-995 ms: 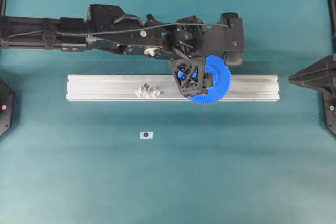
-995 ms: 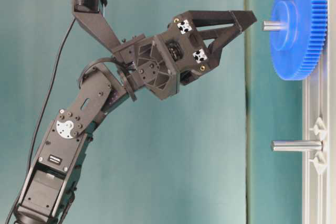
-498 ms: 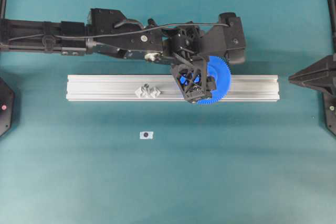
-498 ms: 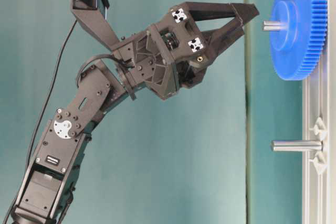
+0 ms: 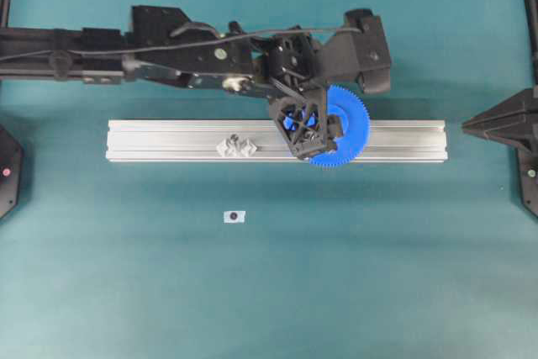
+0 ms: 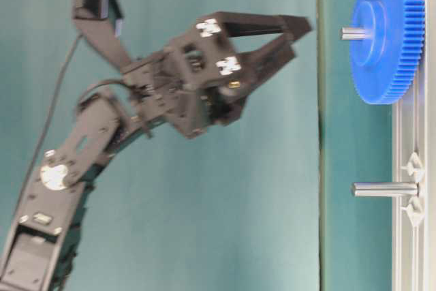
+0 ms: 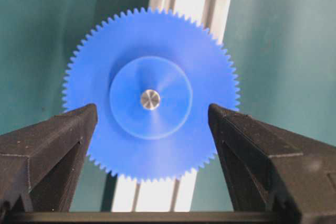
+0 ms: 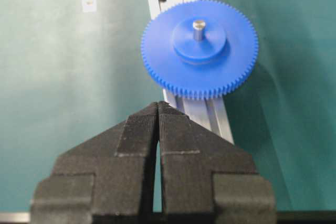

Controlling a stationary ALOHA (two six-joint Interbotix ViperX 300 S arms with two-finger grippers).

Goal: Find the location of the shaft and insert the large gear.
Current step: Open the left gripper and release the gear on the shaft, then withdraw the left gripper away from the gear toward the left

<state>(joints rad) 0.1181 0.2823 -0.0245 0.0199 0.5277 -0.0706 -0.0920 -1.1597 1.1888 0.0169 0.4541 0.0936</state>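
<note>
Seated on a thin grey steel shaft (image 8: 198,29) on the aluminium rail (image 5: 168,140), the bright blue toothed plastic large gear (image 7: 150,94) lies at twelve o'clock from the left fingers (image 7: 50,145), spread and empty; right fingers (image 8: 142,145) are pressed together.

1. Your left arm reaches across from the left, its wrist above the large gear (image 5: 346,130).
2. Your left gripper (image 6: 300,32) hangs clear of the gear with jaws spread wide, holding nothing.
3. Your right gripper (image 8: 158,109) sits well back from the gear, jaws pressed together.
</note>
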